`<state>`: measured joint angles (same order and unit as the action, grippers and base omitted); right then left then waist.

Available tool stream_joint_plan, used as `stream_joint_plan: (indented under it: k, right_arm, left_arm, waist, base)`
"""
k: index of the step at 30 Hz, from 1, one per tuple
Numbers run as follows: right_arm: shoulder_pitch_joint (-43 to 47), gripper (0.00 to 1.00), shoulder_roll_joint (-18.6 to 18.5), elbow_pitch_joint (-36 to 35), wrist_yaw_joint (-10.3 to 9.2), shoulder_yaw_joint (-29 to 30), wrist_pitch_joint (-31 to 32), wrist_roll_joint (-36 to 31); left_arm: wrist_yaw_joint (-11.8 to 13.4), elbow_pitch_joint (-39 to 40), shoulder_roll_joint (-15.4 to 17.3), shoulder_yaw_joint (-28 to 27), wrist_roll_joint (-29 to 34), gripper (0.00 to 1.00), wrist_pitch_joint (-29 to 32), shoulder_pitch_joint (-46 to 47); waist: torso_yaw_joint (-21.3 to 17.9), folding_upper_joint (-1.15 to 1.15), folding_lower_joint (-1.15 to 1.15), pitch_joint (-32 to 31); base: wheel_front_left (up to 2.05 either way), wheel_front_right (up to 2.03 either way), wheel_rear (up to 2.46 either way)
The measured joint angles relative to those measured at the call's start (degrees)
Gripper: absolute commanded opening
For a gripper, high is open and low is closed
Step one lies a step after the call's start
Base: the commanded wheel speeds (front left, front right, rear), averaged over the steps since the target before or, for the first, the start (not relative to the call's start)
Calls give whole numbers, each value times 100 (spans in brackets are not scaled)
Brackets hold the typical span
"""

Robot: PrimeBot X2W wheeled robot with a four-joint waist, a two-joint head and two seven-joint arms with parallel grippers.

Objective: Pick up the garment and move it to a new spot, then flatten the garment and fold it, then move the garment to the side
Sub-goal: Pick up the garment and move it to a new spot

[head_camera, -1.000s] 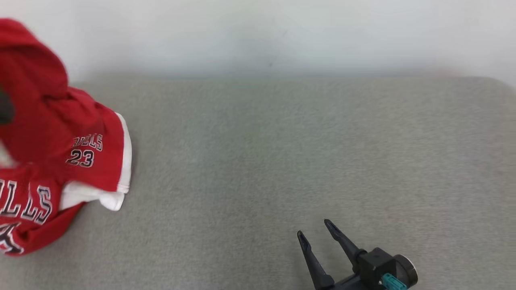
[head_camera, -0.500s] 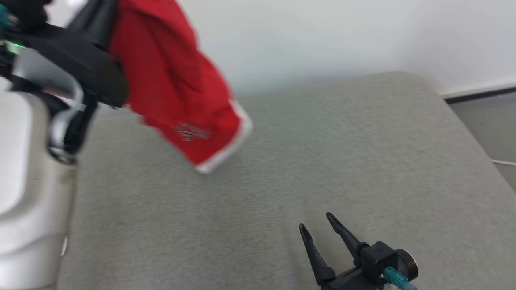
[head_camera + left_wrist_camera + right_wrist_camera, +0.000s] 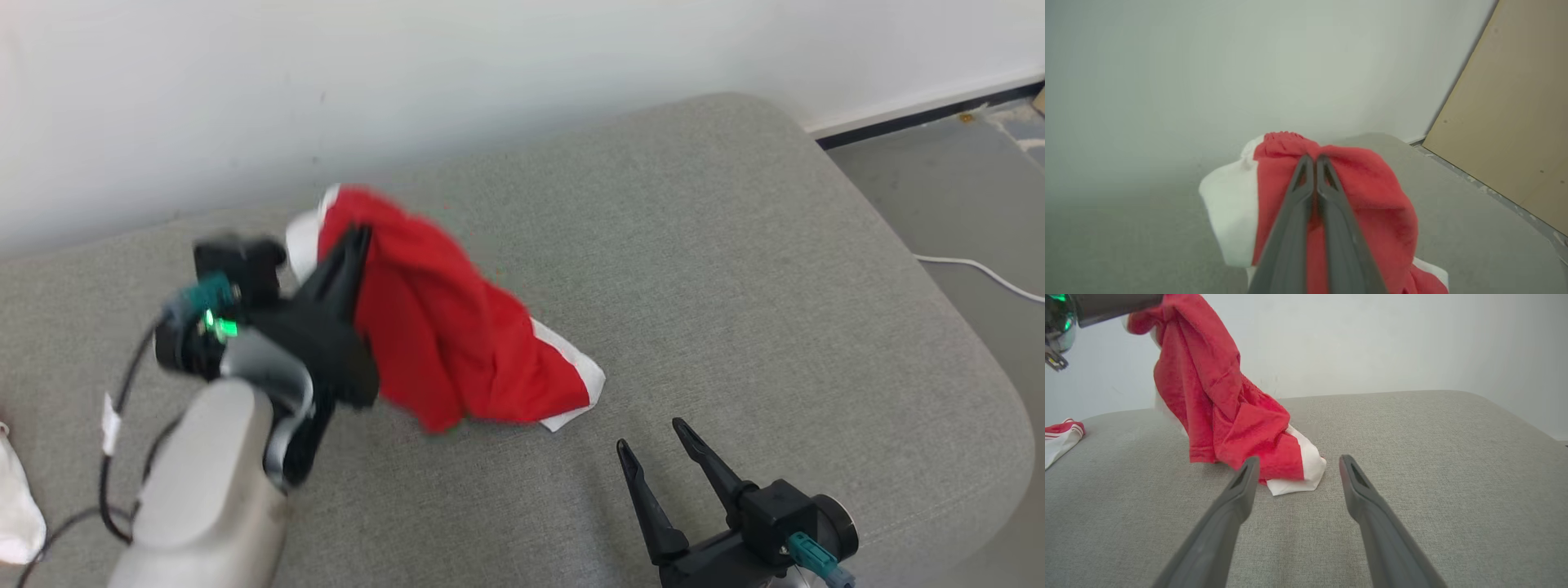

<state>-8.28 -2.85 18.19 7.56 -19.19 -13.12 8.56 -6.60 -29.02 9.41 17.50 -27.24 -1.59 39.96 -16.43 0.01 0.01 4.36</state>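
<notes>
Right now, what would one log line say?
left hand: shut on red-and-white fabric garment, hem on grey cushion | right hand: open, empty

The left end effector (image 3: 359, 235) sits high on its pale forearm (image 3: 204, 490), fingers pinched together on the garment (image 3: 441, 343). To its right and lower, the right end effector (image 3: 650, 434) has its fingers spread wide, gripping nothing.

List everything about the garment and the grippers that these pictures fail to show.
- The red garment: bunched and blurred in the head view, so its type and front are unclear.
- The left gripper: fingers shut on the red garment; the left wrist view hides how much cloth lies between them.
- The second cloth: cut off by the right wrist view's left edge.
- The right gripper: open; its wrist is cut off by the head view's bottom edge.
</notes>
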Motion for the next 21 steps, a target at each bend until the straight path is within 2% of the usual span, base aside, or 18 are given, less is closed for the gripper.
stream_joint_plan:
  k: [9,10,11,17,21]
  right_arm:
    - [17,100,0,2,0,171,2,-8]
    - [35,100,1,8,0,242,5,-10]
    - [41,100,1,11,0,286,7,-10]
    - [169,100,2,32,0,534,19,-60]
    - [249,100,0,13,0,777,18,-119]
  left_arm:
    - [130,-1048,-62,127,81,0,-434,-664]
    - [124,-1163,-99,179,74,16,-489,-767]
    - [112,-1199,-121,193,75,100,-531,-806]
    - [156,-1156,-204,154,-13,100,-998,-1284]
    - [358,-702,-178,-96,-34,100,-1277,-1807]
  waist:
    - [275,0,0,72]
    - [373,0,0,42]
    - [421,0,0,22]
    - [649,-1,-1,-200]
    - [794,0,-1,-341]
  base:
    - [0,0,0]
    - [0,0,0]
    - [0,0,0]
    - [0,0,0]
    - [0,0,0]
